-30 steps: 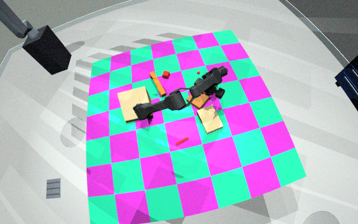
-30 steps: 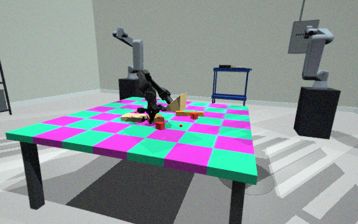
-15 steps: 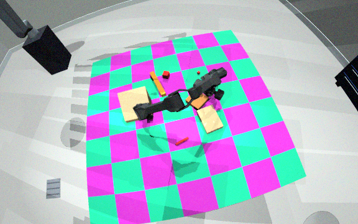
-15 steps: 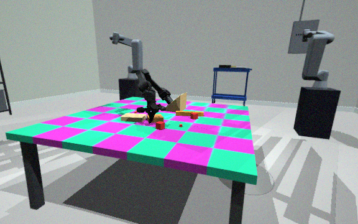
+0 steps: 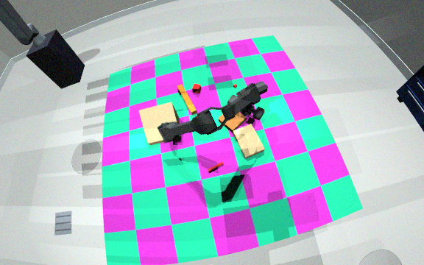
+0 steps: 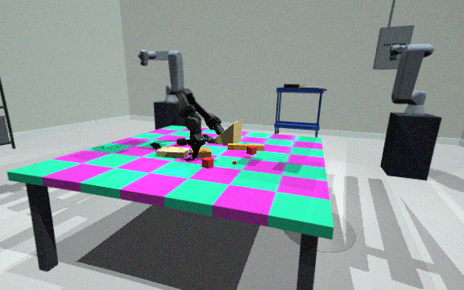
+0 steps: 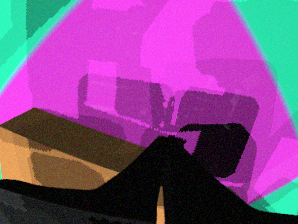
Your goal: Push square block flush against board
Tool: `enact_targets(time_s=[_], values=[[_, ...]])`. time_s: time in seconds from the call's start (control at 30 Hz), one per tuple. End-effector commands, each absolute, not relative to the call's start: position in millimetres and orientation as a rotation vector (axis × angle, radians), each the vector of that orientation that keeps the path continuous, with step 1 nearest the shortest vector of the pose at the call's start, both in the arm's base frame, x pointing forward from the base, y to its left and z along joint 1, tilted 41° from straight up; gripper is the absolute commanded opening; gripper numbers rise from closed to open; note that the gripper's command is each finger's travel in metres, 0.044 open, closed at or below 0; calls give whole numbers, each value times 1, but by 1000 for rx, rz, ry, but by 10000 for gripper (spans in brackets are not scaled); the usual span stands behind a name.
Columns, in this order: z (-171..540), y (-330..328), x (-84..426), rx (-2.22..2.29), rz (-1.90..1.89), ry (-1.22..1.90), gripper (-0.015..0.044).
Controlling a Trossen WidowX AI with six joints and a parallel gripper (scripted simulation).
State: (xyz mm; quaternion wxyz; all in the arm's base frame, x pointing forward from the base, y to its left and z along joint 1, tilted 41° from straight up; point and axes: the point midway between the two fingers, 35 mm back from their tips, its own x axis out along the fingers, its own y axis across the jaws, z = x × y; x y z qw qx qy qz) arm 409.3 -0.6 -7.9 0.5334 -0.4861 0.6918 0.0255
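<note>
The square orange block lies flat on the checkered table. The tan board lies right next to it, but the block's side is at an angle to the board's end, with a wedge-shaped gap between them; the arm hides part of the gap. My gripper is shut and holds nothing. It points down at the table close beside the block, on the side by the gap. In the wrist view the block is just left of the fingertips.
A tan wedge stands by the arm's base. An orange bar and a red cube lie nearby. Another red cube and a red stick also lie on the table.
</note>
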Motion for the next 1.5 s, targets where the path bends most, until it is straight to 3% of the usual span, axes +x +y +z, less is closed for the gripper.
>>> enact_targets(time_s=[0.0, 1.47], values=[[-9, -8, 403, -1161, 58, 1668, 0], [4, -24, 377, -1162, 59, 1670, 0]])
